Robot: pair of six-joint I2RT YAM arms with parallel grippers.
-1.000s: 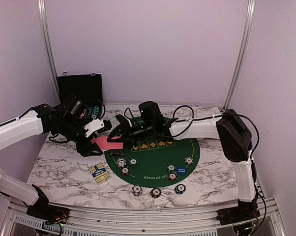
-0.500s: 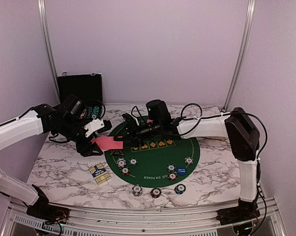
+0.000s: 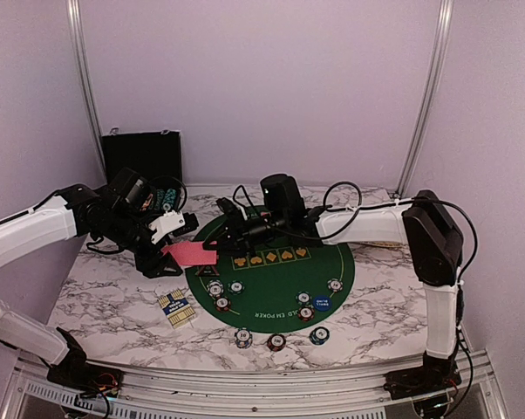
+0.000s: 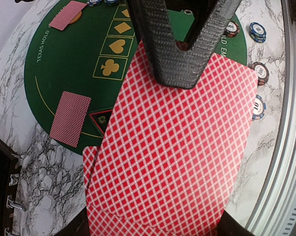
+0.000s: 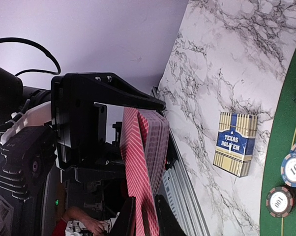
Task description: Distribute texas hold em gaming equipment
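Observation:
My left gripper (image 3: 177, 247) is shut on a deck of red-backed playing cards (image 3: 190, 254), which fills the left wrist view (image 4: 177, 147). The right gripper (image 3: 214, 242) meets it from the right, its black fingers (image 4: 182, 54) shut on the top card's edge (image 5: 137, 187). Two face-down cards (image 4: 70, 118) (image 4: 68, 14) lie on the green mat (image 3: 271, 272), and a black triangular button (image 4: 101, 120) sits at the mat's left edge. Striped chips (image 3: 221, 295) (image 3: 313, 305) rest on the mat, and three more (image 3: 276, 340) sit in front of it.
A blue and gold card box (image 3: 174, 305) (image 5: 235, 143) lies on the marble left of the mat. The black hinged case (image 3: 142, 157) stands open at the back left. The metal rail (image 3: 245, 384) runs along the table's near edge.
The right gripper drew back a little to the right along the deck, and its jaws closed onto the top card. The left arm and the deck stayed still.

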